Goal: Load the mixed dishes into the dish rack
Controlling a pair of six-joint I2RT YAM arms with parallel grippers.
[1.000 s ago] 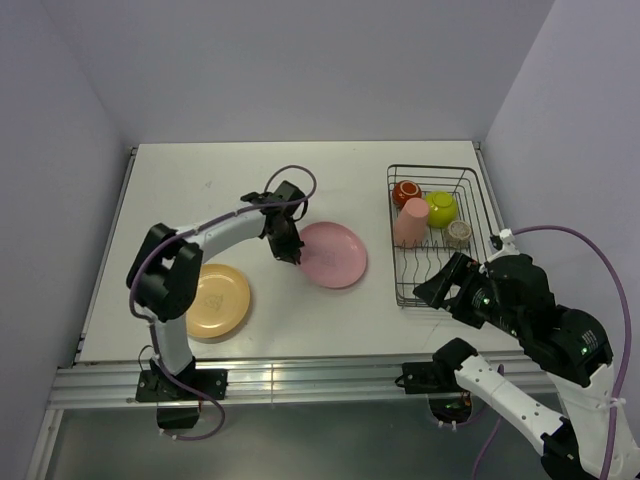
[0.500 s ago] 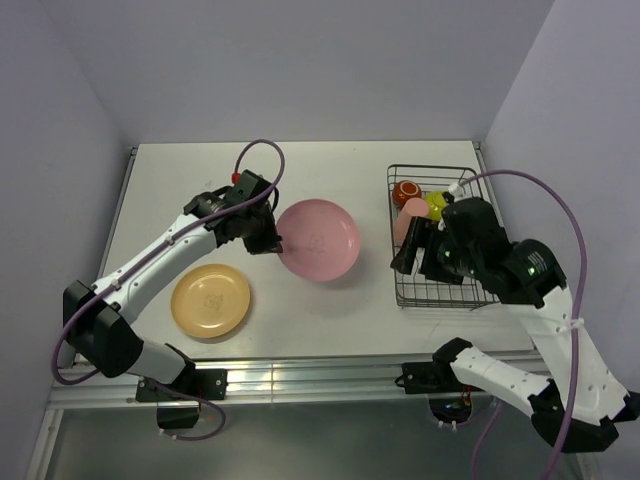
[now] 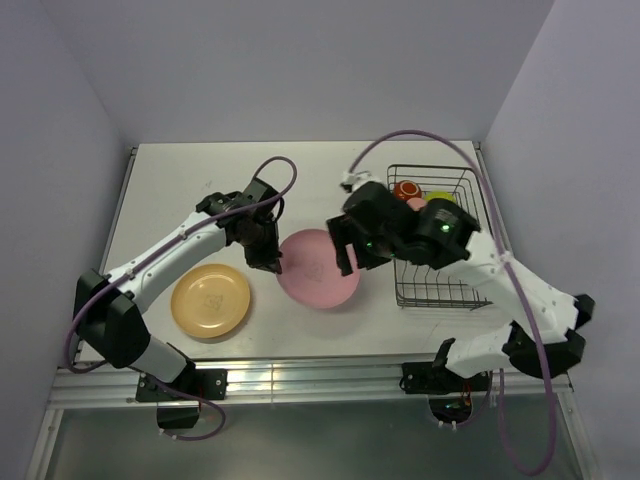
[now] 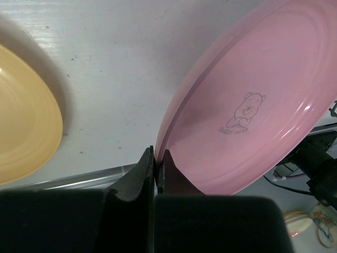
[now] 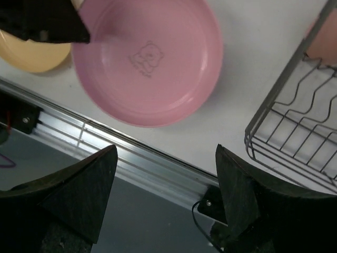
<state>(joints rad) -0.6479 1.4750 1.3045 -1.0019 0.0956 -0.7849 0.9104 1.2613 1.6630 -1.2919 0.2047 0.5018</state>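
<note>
My left gripper point(image 3: 270, 258) is shut on the left rim of the pink plate point(image 3: 318, 268) and holds it tilted above the table. The left wrist view shows the rim pinched between the jaws point(image 4: 157, 156) and the plate point(image 4: 253, 105) with its bear print. My right gripper point(image 3: 345, 248) is open and empty, just over the plate's right side; in its own view point(image 5: 166, 182) the plate point(image 5: 147, 58) lies beyond the fingertips. The pale orange plate point(image 3: 210, 300) lies flat at the front left. The black wire dish rack point(image 3: 440, 285) holds the red-brown mug point(image 3: 405, 191) and lime-green bowl point(image 3: 441, 198).
The right arm crosses over the rack's middle and hides the tumbler and small cup in the top view; a salmon shape point(image 5: 324, 37) shows at the rack's corner point(image 5: 295, 132). The table's front edge and aluminium rail point(image 5: 142, 168) run just below the plate.
The left gripper lifted the pink plate off the table and tilted it. The right arm swung from the front right, over the rack, to the plate's right side.
</note>
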